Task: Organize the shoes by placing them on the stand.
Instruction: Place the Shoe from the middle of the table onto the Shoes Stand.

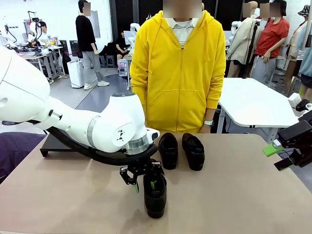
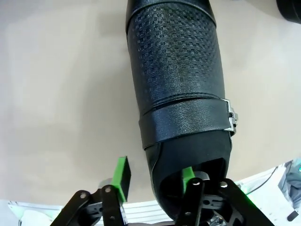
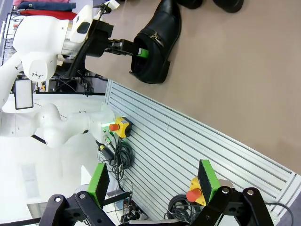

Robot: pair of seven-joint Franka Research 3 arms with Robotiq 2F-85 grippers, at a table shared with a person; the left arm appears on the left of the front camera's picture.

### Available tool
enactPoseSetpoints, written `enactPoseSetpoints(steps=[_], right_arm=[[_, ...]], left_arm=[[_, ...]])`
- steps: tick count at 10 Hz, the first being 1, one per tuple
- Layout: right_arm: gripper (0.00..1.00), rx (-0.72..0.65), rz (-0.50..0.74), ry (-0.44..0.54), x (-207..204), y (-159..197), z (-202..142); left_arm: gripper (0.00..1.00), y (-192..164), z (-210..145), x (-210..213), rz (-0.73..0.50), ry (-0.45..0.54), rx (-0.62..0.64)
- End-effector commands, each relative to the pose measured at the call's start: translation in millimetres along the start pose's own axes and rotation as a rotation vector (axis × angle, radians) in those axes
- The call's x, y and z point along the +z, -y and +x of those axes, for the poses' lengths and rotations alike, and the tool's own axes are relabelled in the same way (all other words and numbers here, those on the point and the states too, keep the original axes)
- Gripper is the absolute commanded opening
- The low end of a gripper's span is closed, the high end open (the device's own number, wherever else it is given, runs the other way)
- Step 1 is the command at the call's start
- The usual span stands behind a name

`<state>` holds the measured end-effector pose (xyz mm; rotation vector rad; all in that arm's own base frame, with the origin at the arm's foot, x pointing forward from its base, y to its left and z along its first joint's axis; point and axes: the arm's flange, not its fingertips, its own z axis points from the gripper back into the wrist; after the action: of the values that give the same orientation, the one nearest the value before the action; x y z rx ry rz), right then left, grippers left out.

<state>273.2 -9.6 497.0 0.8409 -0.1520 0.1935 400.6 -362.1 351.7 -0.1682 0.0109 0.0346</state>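
Fig. Left tool (image 1: 144, 186), jaws half-narrowed, straddling the near shoe (image 1: 155, 195) on the tabletop (image 1: 243, 195): one pad inside the opening, one outside, not yet pinching. I should clamp the wall squarely before lifting toward the stand (image 1: 53, 144), far left.

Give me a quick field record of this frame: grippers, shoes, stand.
left gripper: open, astride the near shoe's side wall, one pad inside the opening, one outside
right gripper: open, holding nothing, off to the right
near shoe: on the table, robot side
far shoes: side by side near the person
stand: far left, behind the left arm
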Motion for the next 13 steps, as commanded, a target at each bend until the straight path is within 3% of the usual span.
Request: enactPoseSetpoints(steps=[1, 7, 12, 13], right_arm=[[1.00, 0.025, 0.011, 0.002, 2, 0, 3], [1.00, 0.025, 0.011, 0.002, 2, 0, 3], [1.00, 0.025, 0.011, 0.002, 2, 0, 3], [1.00, 0.025, 0.011, 0.002, 2, 0, 3]], left_arm=[[0.00, 4, 4, -1, 0.008, 0.022, 0.019], [0.00, 7, -7, 19, 0.006, 0.056, -0.057], [0.00, -34, -65, 131, -0.028, 0.343, -0.245], [0.00, -49, -71, 140, -0.008, 0.415, -0.206]])
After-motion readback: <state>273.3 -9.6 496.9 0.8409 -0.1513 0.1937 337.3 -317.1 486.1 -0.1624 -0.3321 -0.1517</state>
